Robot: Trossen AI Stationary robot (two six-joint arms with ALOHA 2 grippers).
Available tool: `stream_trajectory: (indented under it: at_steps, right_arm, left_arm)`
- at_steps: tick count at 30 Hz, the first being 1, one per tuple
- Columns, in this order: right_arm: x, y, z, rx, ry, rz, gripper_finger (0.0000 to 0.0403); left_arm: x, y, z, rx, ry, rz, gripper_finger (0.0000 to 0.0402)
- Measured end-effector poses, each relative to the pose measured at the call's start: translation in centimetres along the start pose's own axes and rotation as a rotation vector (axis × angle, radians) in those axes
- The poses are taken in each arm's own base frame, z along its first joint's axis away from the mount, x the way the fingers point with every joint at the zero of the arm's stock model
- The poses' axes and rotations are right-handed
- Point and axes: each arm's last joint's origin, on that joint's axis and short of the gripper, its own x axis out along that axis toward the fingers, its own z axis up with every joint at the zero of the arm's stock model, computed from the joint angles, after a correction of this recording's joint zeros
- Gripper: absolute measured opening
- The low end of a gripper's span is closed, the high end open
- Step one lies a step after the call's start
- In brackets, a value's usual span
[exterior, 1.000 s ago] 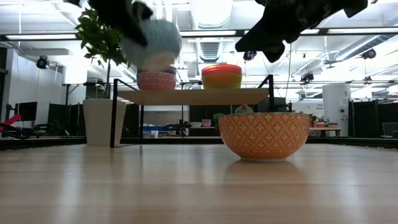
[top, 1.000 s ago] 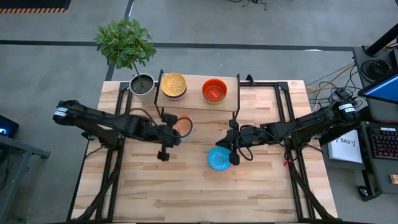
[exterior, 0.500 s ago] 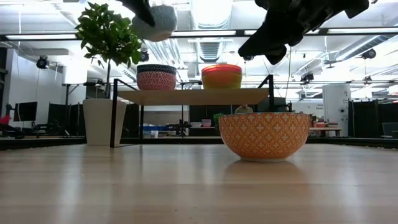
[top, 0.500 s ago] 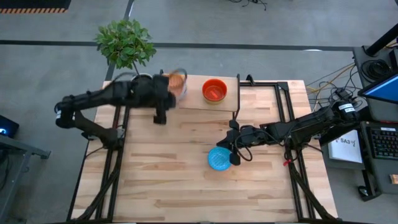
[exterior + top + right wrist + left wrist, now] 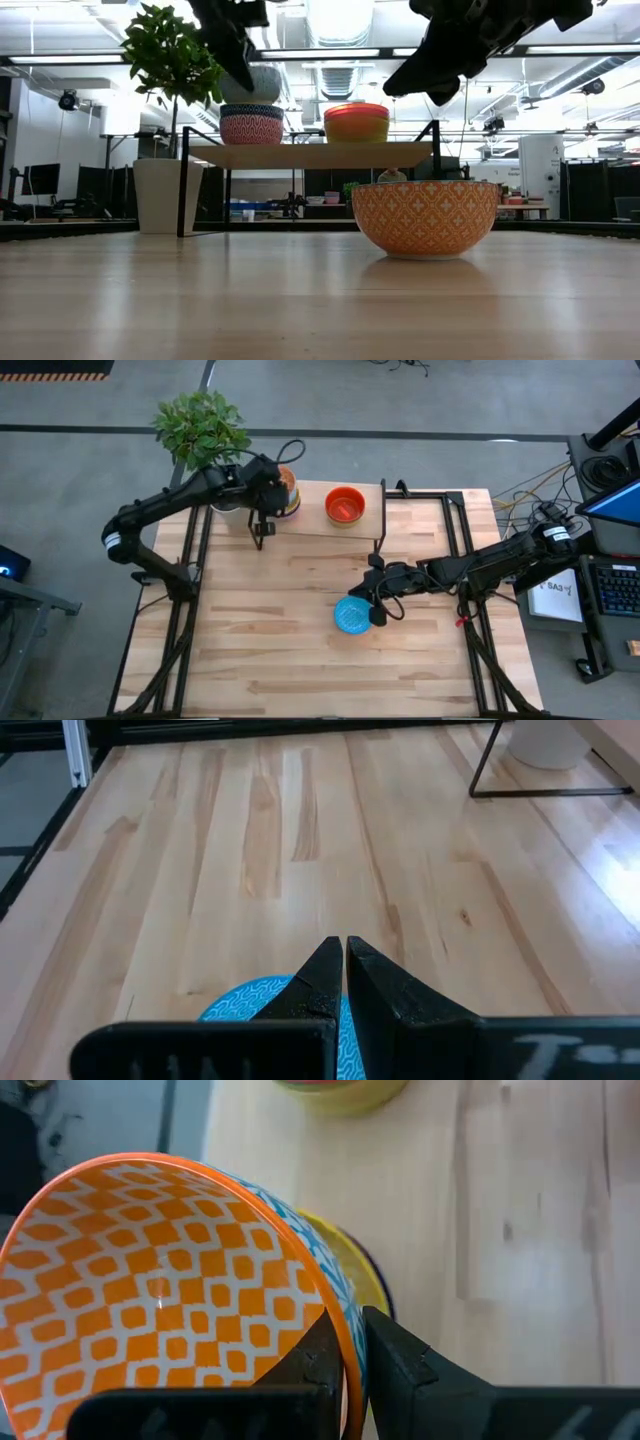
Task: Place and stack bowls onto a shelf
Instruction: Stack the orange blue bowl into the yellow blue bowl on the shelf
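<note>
My left gripper [image 5: 270, 493] is shut on a bowl [image 5: 150, 1290], orange-patterned inside and blue-white outside. It holds the bowl right over the left stack of bowls [image 5: 251, 126] on the shelf [image 5: 310, 155]. A red-orange stack [image 5: 345, 505] stands by its base on the shelf's right part. My right gripper [image 5: 343, 960] is shut with nothing in it, above the far rim of a bowl [image 5: 350, 616] that is blue inside and orange-patterned outside [image 5: 427, 215]. That bowl rests on its base on the table. My left gripper pinches the bowl's rim [image 5: 345, 1342], one finger inside the bowl and one outside. The fingers slant down toward the right. The bowl is tilted, with a yellow bowl's rim [image 5: 365, 1275] just under it. Whether its bottom touches the stack, I cannot tell.
A potted plant [image 5: 200, 430] stands by the shelf's left end, its white pot [image 5: 160, 195] beside the shelf's black leg. Bare tabletop [image 5: 260, 650] lies in front of the shelf and around the blue bowl.
My left gripper has carried its bowl up from the table in front of the shelf and toward the far edge. It has then brought the bowl down close over the shelf's left stack. The arm has reached in over the shelf's left end. The bowl has stayed in the hold.
</note>
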Motion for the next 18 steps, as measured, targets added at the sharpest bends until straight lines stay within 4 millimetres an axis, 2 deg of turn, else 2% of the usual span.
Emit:
stream_trajectory:
  at_steps: [4,9,18]
  right_arm:
    - [0.0,0.0,-0.1,-0.001,0.012,-0.002,0.0009]
    - [0.0,0.0,-0.1,-0.004,0.012,-0.002,0.0009]
    - [0.0,0.0,-0.1,-0.005,0.012,-0.002,0.0009]
  left_arm:
    - [1.5,-0.1,0.2,0.006,0.042,-0.025,0.0011]
    - [2.3,-0.1,0.4,0.007,0.06,-0.032,0.0021]
    - [2.1,0.0,0.3,0.004,0.058,-0.023,0.0067]
